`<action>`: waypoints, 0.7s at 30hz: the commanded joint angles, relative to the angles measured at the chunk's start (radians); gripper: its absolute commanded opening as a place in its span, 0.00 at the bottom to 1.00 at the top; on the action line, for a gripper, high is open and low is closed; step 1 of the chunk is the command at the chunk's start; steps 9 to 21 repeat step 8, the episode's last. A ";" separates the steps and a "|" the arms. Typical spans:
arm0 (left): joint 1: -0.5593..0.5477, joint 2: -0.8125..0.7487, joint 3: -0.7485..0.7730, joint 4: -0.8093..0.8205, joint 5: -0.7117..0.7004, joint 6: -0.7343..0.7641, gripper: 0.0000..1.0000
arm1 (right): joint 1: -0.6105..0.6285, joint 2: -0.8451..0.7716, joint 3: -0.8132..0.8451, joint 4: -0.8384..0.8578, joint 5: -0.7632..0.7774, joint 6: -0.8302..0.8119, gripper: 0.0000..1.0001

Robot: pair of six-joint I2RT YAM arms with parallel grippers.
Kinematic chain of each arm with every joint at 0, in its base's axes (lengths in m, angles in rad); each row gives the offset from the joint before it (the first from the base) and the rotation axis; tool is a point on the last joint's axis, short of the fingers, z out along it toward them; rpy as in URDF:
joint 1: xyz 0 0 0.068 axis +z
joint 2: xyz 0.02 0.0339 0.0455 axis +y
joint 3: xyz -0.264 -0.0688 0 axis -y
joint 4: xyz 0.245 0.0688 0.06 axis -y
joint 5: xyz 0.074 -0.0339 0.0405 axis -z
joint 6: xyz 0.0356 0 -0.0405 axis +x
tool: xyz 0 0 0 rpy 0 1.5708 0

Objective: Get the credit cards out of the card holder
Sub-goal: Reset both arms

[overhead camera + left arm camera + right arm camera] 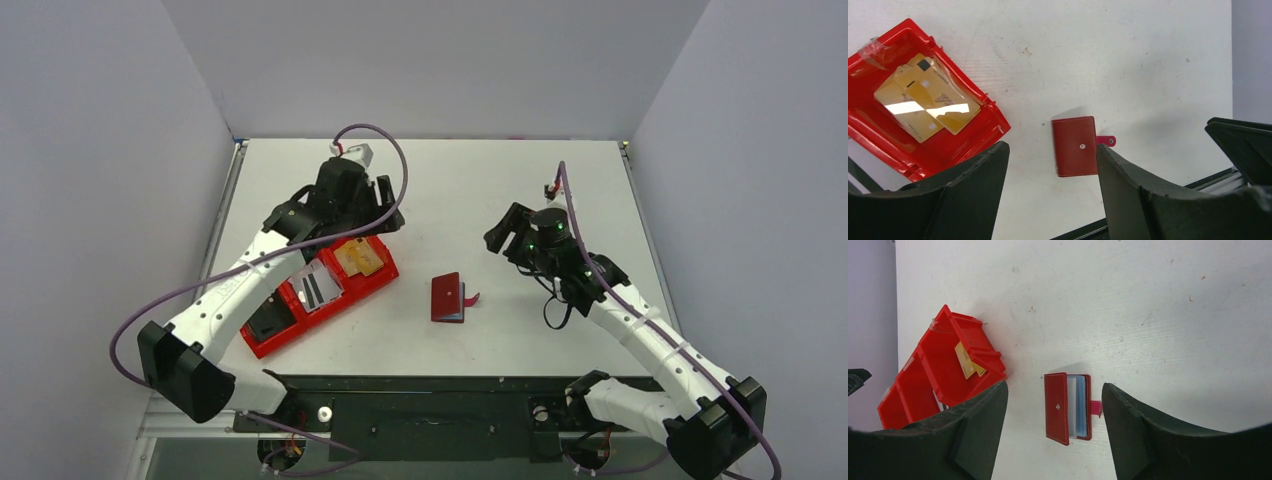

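Near the middle of the top view, slightly toward the lower edge, we see the card holder (447,297) lying flat on the white table (480,180), apart from everything else. In the left wrist view its dark red cover faces up with a small metal snap (1082,146) on it. The short strap tab (1107,141) sticks out from its right edge onto the table. In the right wrist view the cover sits a little off the pages, so a strip of pale blue-grey sleeves (1079,405) shows along the right side; whether any card is inside them we cannot tell. To the left of the holder in the top view, well apart from it, a red tray (350,298) lies at a slant with three compartments in a row. Its upper-right compartment holds tan-gold cards (928,102), overlapped and catching a glare. The middle one holds a silver-grey card (316,288) with a dark stripe, and the lower-left one holds something dark that we cannot make out. The left gripper (1051,152) hangs above the table by the tray's upper-right end, its jaws spread wide with nothing between them; in its own view the holder shows through the gap, on the table below. The right gripper (1054,387) hangs over the right half of the table, to the upper right of the holder in the top view, its jaws likewise wide apart and empty, touching nothing.
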 commanded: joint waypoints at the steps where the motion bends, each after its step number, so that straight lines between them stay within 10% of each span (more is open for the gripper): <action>1: 0.021 -0.061 -0.044 -0.014 -0.047 0.037 0.63 | -0.008 -0.019 0.047 0.059 0.032 -0.022 0.65; 21: 0.028 -0.081 -0.072 0.002 -0.054 0.044 0.64 | -0.008 -0.010 0.052 0.061 0.034 -0.023 0.65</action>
